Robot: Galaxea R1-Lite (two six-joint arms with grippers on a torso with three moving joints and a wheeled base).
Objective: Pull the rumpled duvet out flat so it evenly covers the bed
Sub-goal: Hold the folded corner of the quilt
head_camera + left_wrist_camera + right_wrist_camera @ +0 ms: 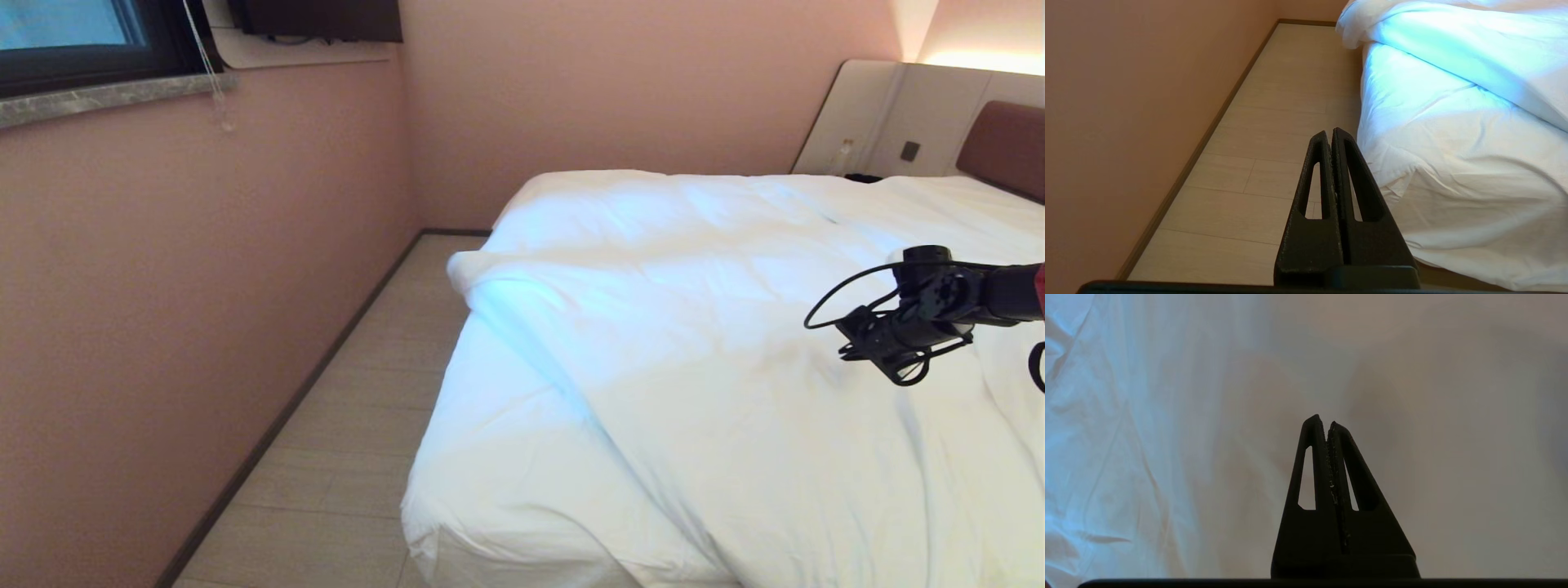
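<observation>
Left wrist view shows what the head view leaves out: the left hand point(1331, 136), its two black slotted fingers pressed together and holding nothing, hanging low over the pale plank floor point(1274, 122) beside the near corner of the bed point(1453, 196). From there the white cloth draping that corner looks thin and creased, and above it the duvet point(1453, 45) sits as a thicker, puffier fold with a rolled edge.

Right wrist view gives only a close look: the right hand point(1327, 422), closed and empty, points at soft white fabric point(1147, 437) that is finely wrinkled on one side and smooth and shaded on the other. Whether the tips touch the fabric cannot be told.

Head view sets the wider scene. The right hand point(857, 331), black with looped cables, reaches in from the right above the duvet point(694, 327), which spreads over most of the bed point(506, 490); its left edge lies folded back on a slant, leaving the near left corner covered only by the thinner layer. A strip of floor point(359, 425) runs between the bed and the pink wall point(163, 327). Farther off are a grey stone window ledge point(106, 96), a brown padded headboard point(1008, 147) and pale grey panels point(882, 114) with a small dark switch.
</observation>
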